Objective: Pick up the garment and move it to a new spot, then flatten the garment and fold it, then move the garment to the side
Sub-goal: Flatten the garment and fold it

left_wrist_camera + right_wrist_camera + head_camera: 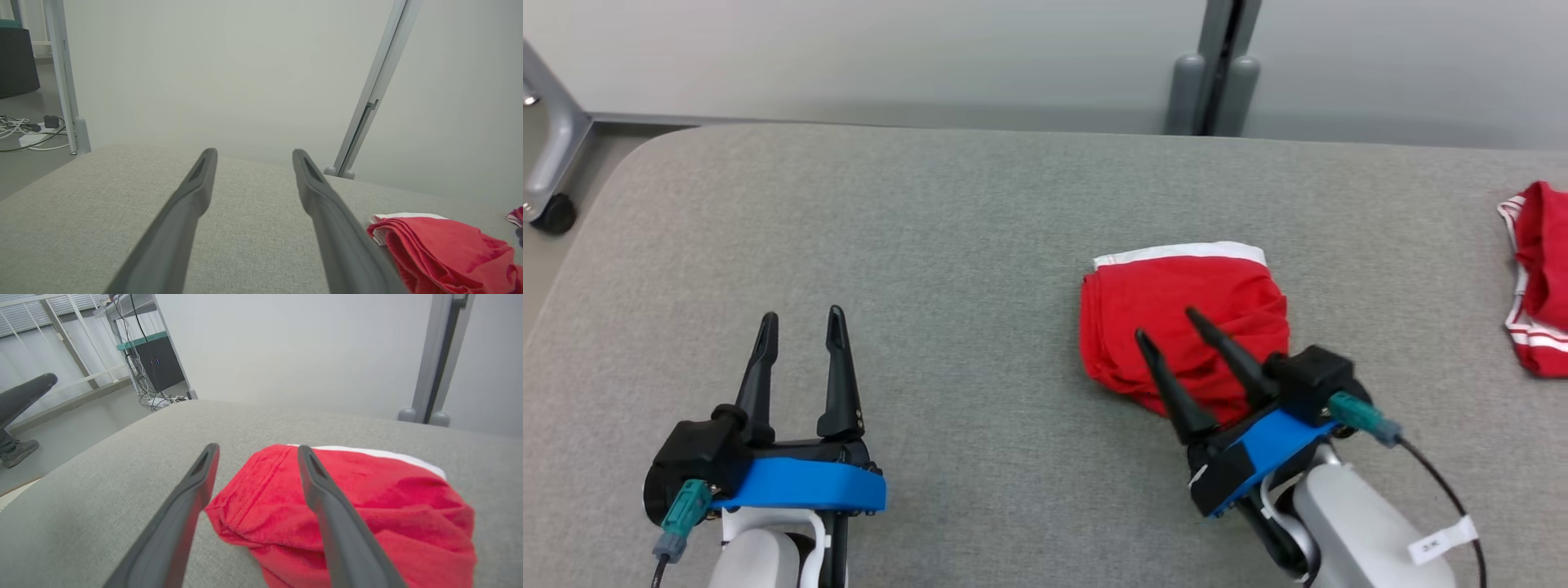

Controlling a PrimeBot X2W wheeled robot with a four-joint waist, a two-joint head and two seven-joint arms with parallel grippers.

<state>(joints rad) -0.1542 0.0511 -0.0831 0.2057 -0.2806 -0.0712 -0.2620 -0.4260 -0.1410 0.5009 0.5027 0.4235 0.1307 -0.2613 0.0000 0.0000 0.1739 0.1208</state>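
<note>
Right pincer (1165,322): released, its two dark fingers (314,477) spread apart with nothing between them. I see it angled up and to the left over the near part of the red shorts (1176,282). The tips do not touch the cloth.

Right wrist view: one finger lies across the red cloth. The other lies over bare grey fabric just beside the bundle's edge.

Left pincer (801,313): released too, fingers wide and holding nothing. It sits over bare fabric near the bench's near left corner, well apart from the shorts.

Red shorts: folded into a compact bundle, with the white waistband along the side towards the far edge. They lie flat on the bench (980,212), right of its middle and about midway between the near and far edges. A few soft creases show on top.

Second red garment (1543,269): folded, with white stripes, at the bench's right edge and partly cut off by my head camera.

Bench: grey woven fabric, with a rounded far left corner.

Behind the far edge: a pale wall and a grey upright post (1221,73).

Floor at the left: a black caster (554,214) under a grey frame leg.
</note>
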